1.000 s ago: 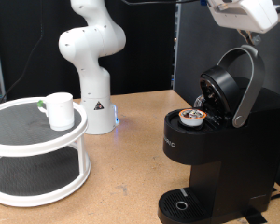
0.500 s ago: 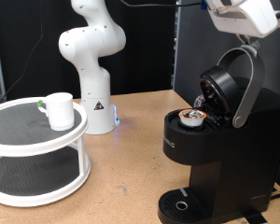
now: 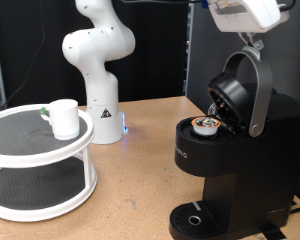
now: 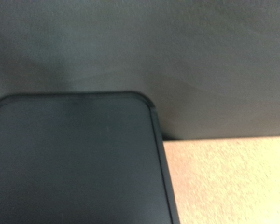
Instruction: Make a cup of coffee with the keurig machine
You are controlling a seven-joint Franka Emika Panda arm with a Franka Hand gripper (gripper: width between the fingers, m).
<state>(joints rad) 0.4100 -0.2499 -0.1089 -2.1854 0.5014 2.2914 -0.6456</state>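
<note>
The black keurig machine stands at the exterior view's right with its lid raised and a pod with a patterned lid in the chamber. My gripper is at the top right, right above the silver-grey lid handle, touching its top. Its fingers are barely visible. The white cup stands on the upper tier of a white round rack at the left. The wrist view shows only a black rounded surface of the machine, a dark backdrop and a patch of the wooden table.
The white robot arm base stands behind the rack on the wooden table. A dark panel is behind the machine. The drip base of the machine has nothing on it.
My gripper has moved toward the exterior view's left and down a little, and the lid and handle have tilted further toward the chamber.
</note>
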